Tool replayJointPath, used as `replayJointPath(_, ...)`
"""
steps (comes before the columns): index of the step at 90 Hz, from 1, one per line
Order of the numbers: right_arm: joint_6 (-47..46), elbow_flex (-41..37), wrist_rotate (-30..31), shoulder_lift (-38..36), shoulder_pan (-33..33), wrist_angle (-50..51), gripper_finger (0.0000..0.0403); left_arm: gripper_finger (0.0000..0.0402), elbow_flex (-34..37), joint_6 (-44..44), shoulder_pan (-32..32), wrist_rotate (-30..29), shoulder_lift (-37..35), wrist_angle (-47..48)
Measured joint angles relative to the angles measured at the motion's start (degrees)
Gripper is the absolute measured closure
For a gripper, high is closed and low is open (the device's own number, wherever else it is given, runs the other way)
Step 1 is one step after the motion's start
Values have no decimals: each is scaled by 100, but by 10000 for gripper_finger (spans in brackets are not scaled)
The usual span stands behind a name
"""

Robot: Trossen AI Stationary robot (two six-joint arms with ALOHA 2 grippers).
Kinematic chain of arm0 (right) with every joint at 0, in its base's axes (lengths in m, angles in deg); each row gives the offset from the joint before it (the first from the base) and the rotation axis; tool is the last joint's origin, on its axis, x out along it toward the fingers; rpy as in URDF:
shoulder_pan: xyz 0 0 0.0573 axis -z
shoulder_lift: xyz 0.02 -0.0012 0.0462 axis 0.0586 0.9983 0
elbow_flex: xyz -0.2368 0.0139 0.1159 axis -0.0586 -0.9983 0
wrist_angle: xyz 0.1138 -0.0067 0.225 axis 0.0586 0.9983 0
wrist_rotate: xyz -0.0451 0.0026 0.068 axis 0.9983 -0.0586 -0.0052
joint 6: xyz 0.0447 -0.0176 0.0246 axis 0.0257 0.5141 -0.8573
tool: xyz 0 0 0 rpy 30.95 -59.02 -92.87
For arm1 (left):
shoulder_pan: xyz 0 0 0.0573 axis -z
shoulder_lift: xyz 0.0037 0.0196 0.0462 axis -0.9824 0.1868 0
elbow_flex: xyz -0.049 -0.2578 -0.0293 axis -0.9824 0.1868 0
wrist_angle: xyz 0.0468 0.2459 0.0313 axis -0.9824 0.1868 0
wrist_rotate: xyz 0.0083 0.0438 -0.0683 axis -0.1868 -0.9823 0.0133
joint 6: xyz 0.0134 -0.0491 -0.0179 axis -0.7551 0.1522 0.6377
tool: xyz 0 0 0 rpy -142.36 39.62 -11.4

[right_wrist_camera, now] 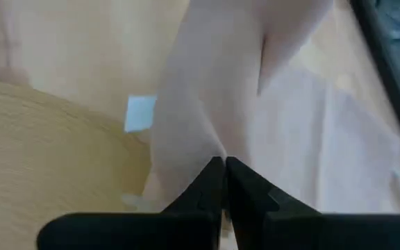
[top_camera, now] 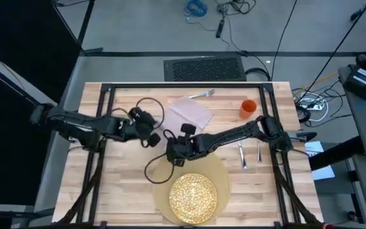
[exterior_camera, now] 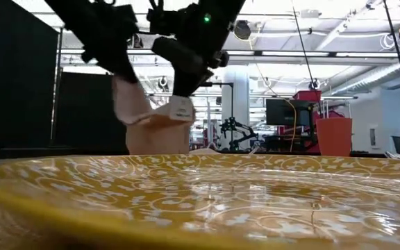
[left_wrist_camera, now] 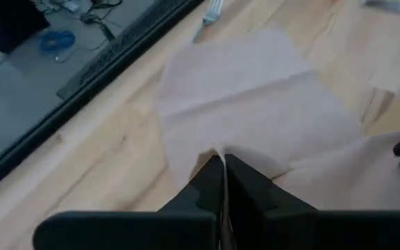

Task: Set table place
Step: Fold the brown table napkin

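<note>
The beige cloth napkin (top_camera: 192,112) lies mid-table, beyond the round tan placemat (top_camera: 216,166) that carries the yellow speckled plate (top_camera: 193,196). My left gripper (top_camera: 152,136) and my right gripper (top_camera: 172,150) are both shut on the napkin's near part. In the low view that part (exterior_camera: 155,125) stands raised under the two grippers. A fork (top_camera: 202,94) lies past the napkin and an orange cup (top_camera: 248,108) stands to its right. A knife (top_camera: 241,154) and a spoon (top_camera: 259,151) lie right of the placemat. My left gripper pinches the napkin's near edge (left_wrist_camera: 217,149) between its two fingers, coming at it from the table's left. The cloth is raised at the fingers, and the rest spreads out on the wood beyond them. My right gripper pinches a raised ridge of the napkin (right_wrist_camera: 210,149) between its two fingers, coming from the right, just beyond the placemat's rim (right_wrist_camera: 82,153). One layer or several, I cannot tell. The cloth falls away from the fingers onto the table.
The black metal frame (top_camera: 170,84) rings the wooden table (top_camera: 126,191). A black cable (top_camera: 154,168) loops from my right arm over the placemat's far-left rim. A small white tag (right_wrist_camera: 141,112) shows beside the napkin. Bare wood lies at the near left.
</note>
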Motion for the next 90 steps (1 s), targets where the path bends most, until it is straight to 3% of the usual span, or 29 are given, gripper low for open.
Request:
replayJointPath(51,435,0,137,-502,1116,1557,403,401,-1,-1574,-1878,1879,934,-1646)
replayJointPath(65,590,0,104,-552,1375,1579,403,401,-123,-1862,-2176,2019,1106,-1688)
replayJointPath(81,725,0,-597,-534,1760,1478,403,401,-326,-2146,-2443,2341,1300,-1775)
replayJointPath(90,753,0,-660,-522,1914,1461,403,401,-427,-2300,-2569,2562,1544,-1723)
